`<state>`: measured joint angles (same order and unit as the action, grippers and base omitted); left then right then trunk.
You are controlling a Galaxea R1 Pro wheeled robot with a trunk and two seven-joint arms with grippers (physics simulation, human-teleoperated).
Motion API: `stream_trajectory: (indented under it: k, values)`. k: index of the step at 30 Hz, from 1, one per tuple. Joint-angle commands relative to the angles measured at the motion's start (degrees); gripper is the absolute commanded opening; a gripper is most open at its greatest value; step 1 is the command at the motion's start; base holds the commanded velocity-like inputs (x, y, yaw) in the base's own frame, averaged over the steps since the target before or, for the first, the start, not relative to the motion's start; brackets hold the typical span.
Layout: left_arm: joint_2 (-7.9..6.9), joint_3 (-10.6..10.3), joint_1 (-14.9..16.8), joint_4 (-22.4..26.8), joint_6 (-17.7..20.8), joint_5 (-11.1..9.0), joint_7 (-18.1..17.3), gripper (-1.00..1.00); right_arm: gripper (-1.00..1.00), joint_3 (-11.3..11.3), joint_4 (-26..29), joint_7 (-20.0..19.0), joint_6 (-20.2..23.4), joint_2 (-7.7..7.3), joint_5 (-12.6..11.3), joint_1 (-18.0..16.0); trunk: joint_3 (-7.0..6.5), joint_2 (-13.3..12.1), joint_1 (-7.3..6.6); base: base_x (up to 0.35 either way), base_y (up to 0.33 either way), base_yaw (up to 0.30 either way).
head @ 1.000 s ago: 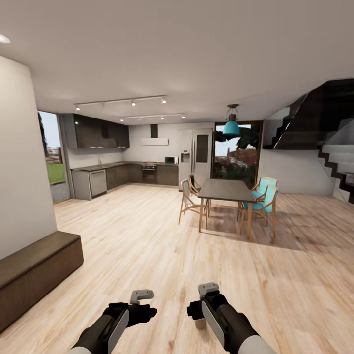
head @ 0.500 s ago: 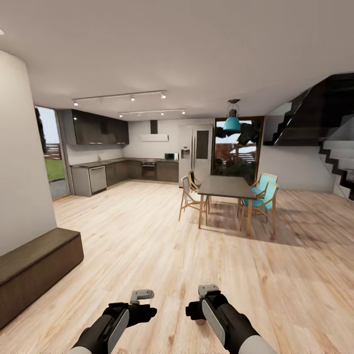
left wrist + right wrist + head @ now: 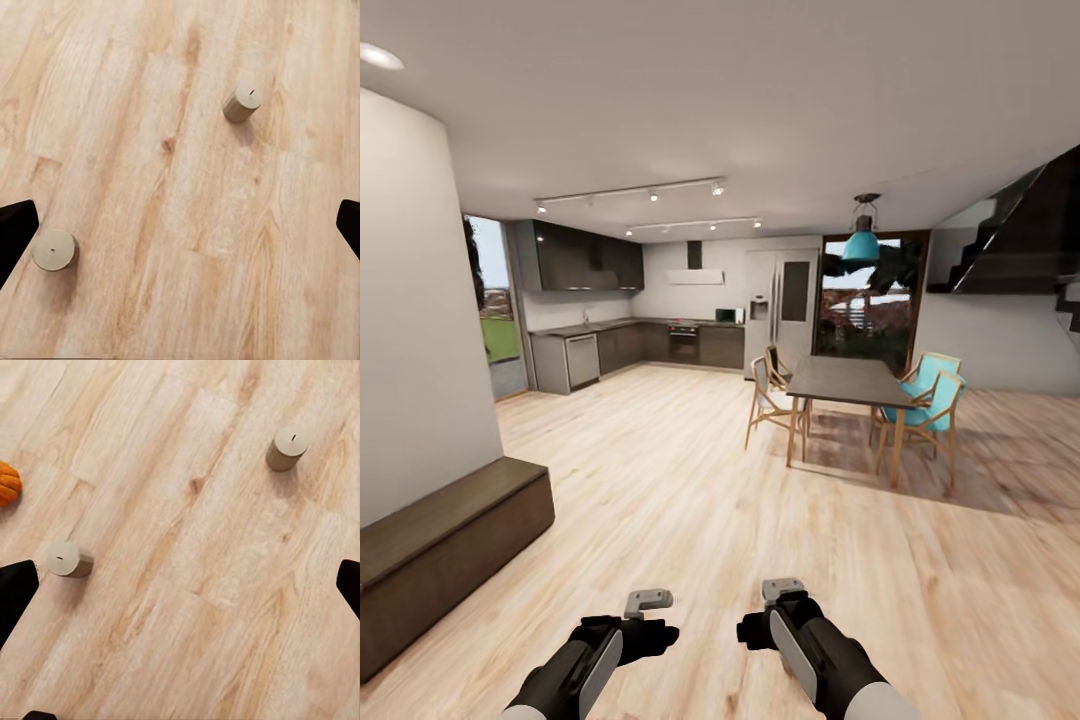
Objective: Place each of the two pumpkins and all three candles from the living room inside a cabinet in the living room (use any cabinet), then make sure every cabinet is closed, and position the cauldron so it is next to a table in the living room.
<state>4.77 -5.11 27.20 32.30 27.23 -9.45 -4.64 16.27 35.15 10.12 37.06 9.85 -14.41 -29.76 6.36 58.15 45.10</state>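
Left claw (image 3: pixel 650 600): held low over the light wood floor (image 3: pixel 690 500), empty. In the left wrist view its two dark fingertips (image 3: pixel 15 229) stand at opposite edges of the picture, so the jaws are spread wide with nothing between them.

Right claw (image 3: pixel 783 590): held beside the left claw at the same height, empty. In the right wrist view its fingertips (image 3: pixel 15 589) also stand far apart, so the jaws are spread wide.

Floor under the left claw: two candles, both upright on the boards and well apart from each other. The first candle (image 3: pixel 54 250) stands just beside one fingertip; whether it touches cannot be told. The second candle (image 3: pixel 242 103) stands clear of both fingertips.

Floor under the right claw: the right wrist view shows two candles (image 3: pixel 287 448) (image 3: pixel 69 560), both on the boards and clear of the fingertips. An orange pumpkin (image 3: pixel 7 484) lies on the floor near the left one of these, cut off by the picture edge.

Cabinet (image 3: pixel 450 545): long, low, dark brown, set against the white wall on the left side of the claws; its visible front is closed.

Beyond the claws: a dining tabletop (image 3: pixel 850 380) with wooden chairs (image 3: pixel 770 400), some with teal seats, under a teal pendant lamp (image 3: pixel 861 243). Farther back is the kitchen (image 3: pixel 630 340).
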Motion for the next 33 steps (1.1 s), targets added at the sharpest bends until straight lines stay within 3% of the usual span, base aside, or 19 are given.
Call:
stream_trajectory:
  k: [1,13,19,33]
  values:
    - [-0.02,-0.17,0.05,0.05,0.28,-0.57,0.16,1.00,1.00,0.26,0.10,0.55,0.21,-0.03,-0.62,-0.03,0.14,0.06,0.01,0.012,0.013,0.252]
    - [-0.02,-0.18,0.05,-0.03,0.28,-0.57,0.16,1.00,1.00,0.34,0.09,0.65,0.21,-0.01,-0.62,-0.03,0.70,0.06,0.01,0.002,-0.006,0.252]
    - [0.01,-0.24,0.05,0.00,0.28,-0.57,0.23,1.00,1.00,0.35,0.09,0.46,0.14,-0.01,-0.60,-0.03,0.86,0.06,0.01,0.013,-0.198,0.152]
    - [-0.01,-0.25,0.05,-0.04,0.28,-0.57,0.25,1.00,1.00,0.35,0.15,0.29,0.05,-0.07,-0.62,-0.03,0.88,0.06,0.01,0.045,-0.140,-0.197]
